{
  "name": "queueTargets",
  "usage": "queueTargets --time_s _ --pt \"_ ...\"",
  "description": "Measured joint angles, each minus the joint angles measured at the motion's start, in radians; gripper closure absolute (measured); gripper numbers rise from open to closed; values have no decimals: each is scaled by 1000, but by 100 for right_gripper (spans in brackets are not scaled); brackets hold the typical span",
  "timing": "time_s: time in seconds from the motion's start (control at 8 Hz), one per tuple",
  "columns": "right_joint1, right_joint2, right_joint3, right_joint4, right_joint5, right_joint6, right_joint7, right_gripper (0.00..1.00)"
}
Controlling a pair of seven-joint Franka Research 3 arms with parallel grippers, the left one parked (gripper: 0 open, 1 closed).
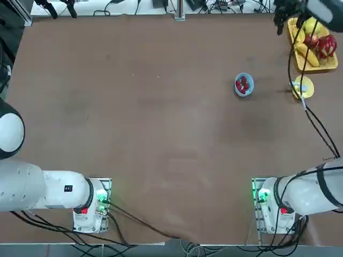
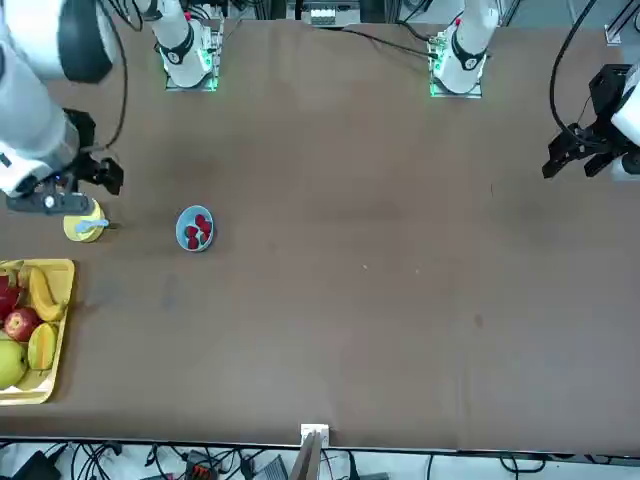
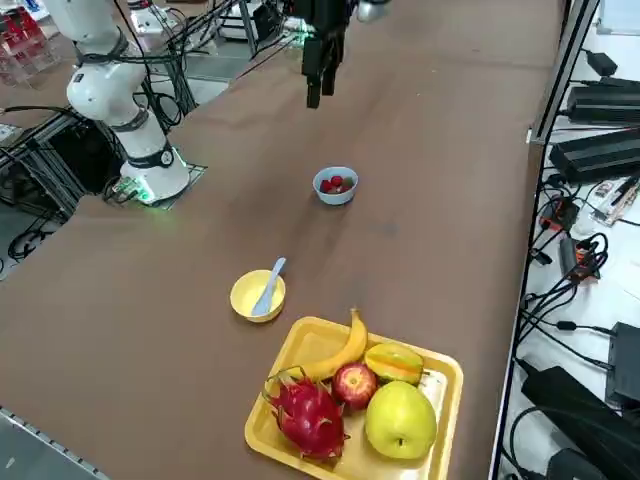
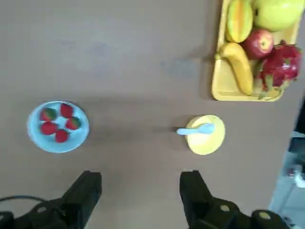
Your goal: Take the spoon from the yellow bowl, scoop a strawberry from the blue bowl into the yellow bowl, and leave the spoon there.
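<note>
the right hand [image 4: 140, 193] hangs high above the worktop [image 1: 161, 134], fingers spread wide and empty. the spoon [image 4: 196, 129] lies below it in the yellow bowl [image 4: 206, 135], handle over the rim. the blue bowl [image 4: 57, 126] with strawberries [image 4: 58, 125] sits well apart beside it.

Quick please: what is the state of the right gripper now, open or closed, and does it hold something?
Right gripper: open, holding nothing, up in the air above the table; the spoon lies in the yellow bowl.

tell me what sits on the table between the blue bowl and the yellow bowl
Nothing: only bare brown table separates the blue bowl from the yellow bowl, clearest in the right side view.
</note>
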Motion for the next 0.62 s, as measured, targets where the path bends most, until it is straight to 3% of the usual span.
queueTargets --time_s 0.25,0.62 --pt "2 29 0 -107 -143 92 107 0" --pt "23 146 1 -184 -330 128 362 0"
